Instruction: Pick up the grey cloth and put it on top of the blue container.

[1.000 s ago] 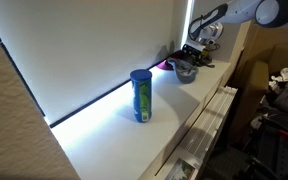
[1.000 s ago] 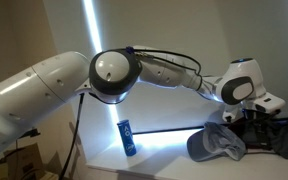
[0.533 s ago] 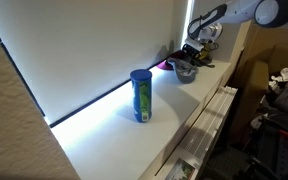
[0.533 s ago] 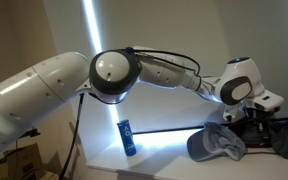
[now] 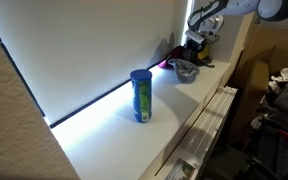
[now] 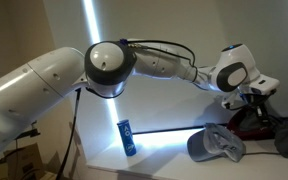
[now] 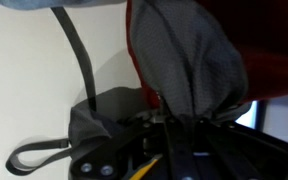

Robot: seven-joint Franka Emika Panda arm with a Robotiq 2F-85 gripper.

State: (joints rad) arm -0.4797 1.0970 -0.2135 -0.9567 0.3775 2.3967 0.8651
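In the wrist view my gripper [image 7: 169, 120] is shut on a bunch of the grey cloth [image 7: 184, 55], whose woven fabric gathers into the jaws; a dark strap [image 7: 79, 70] loops off to the left. In both exterior views the gripper [image 5: 195, 41] [image 6: 246, 98] hangs above the far end of the white table, and the cloth [image 6: 246, 122] dangles dark beneath it. The blue container [image 5: 141, 95] [image 6: 126, 137] stands upright with its lid on near the table's middle, well away from the gripper.
A grey bowl-like mound [image 5: 187, 72] [image 6: 216, 146] lies on the table below the gripper. Maroon fabric [image 7: 274, 50] shows behind the cloth. The table edge [image 5: 199, 125] drops to clutter [image 5: 276, 105] on one side. The arm [image 6: 114, 65] spans an exterior view.
The jaws have closed on the cloth. The gripper has then risen from the table's far end, lifting the cloth from beside the grey mound. The blue container has not moved.
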